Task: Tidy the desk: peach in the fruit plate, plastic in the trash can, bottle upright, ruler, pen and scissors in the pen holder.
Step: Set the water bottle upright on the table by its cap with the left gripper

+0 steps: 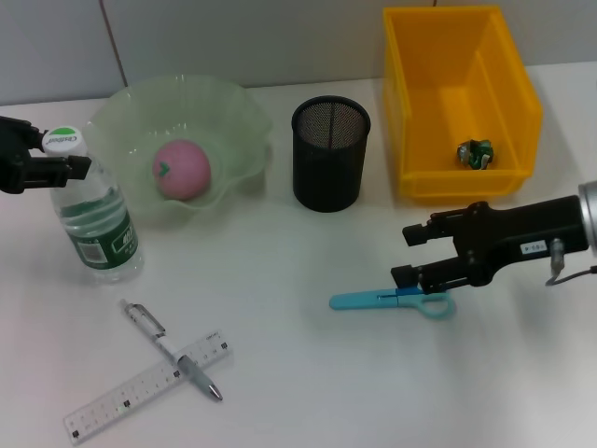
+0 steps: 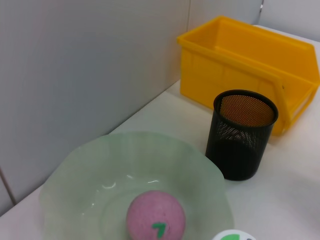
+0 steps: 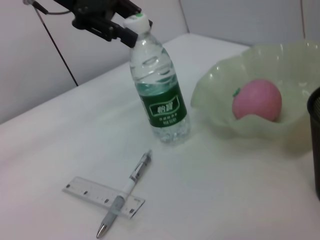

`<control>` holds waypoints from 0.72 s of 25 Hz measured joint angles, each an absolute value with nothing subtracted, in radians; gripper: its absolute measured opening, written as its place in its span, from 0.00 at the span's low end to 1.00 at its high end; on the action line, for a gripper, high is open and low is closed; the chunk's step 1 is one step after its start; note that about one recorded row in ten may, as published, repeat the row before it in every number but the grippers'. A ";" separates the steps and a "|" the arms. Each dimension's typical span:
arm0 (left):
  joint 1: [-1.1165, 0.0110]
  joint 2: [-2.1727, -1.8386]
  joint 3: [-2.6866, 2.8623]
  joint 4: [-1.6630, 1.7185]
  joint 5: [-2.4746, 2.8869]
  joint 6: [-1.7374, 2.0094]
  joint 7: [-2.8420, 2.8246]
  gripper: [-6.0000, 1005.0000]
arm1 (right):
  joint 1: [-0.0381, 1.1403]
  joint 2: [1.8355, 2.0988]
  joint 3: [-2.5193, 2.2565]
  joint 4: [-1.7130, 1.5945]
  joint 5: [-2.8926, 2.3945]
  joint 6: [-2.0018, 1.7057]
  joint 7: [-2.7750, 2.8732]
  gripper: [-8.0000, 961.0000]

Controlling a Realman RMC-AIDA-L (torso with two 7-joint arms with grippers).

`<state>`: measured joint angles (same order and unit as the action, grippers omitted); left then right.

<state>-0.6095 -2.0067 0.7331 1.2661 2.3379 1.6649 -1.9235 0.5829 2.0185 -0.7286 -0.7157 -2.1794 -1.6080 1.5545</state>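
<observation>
The bottle (image 1: 97,217) stands upright at the left, and my left gripper (image 1: 54,154) is closed on its white cap (image 3: 137,21), one finger on each side. The pink peach (image 1: 182,170) lies in the green fruit plate (image 1: 238,112). Crumpled plastic (image 1: 474,154) sits in the yellow trash can (image 1: 511,84). Light blue scissors (image 1: 387,301) lie flat right of centre. My right gripper (image 1: 415,254) hangs open just above their handle. Near the front left, the pen (image 1: 173,350) lies across the clear ruler (image 1: 121,399). The black mesh pen holder (image 1: 330,154) looks empty.
The pen holder stands between the fruit plate and the yellow bin, close to both. A grey wall (image 2: 75,65) runs along the back of the white table (image 1: 298,373).
</observation>
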 joint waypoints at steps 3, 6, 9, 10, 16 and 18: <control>-0.604 -2.009 0.733 1.266 2.338 1.654 -1.924 0.47 | 0.566 2.032 -0.728 -0.678 -2.134 -1.578 1.477 0.80; -0.603 -2.011 0.733 1.266 2.338 1.652 -1.927 0.47 | 0.560 2.035 -0.727 -0.657 -2.112 -1.570 1.442 0.80; -0.600 -2.014 0.733 1.265 2.338 1.645 -1.931 0.47 | 0.554 2.036 -0.726 -0.631 -2.091 -1.562 1.409 0.80; -0.597 -2.014 0.734 1.265 2.338 1.639 -1.931 0.48 | 0.553 2.036 -0.726 -0.626 -2.089 -1.561 1.406 0.80; -0.590 -2.013 0.733 1.265 2.338 1.625 -1.931 0.48 | 0.553 2.037 -0.725 -0.622 -2.087 -1.560 1.404 0.80; -0.588 -2.013 0.733 1.265 2.338 1.622 -1.928 0.48 | 0.554 2.037 -0.726 -0.622 -2.087 -1.560 1.404 0.80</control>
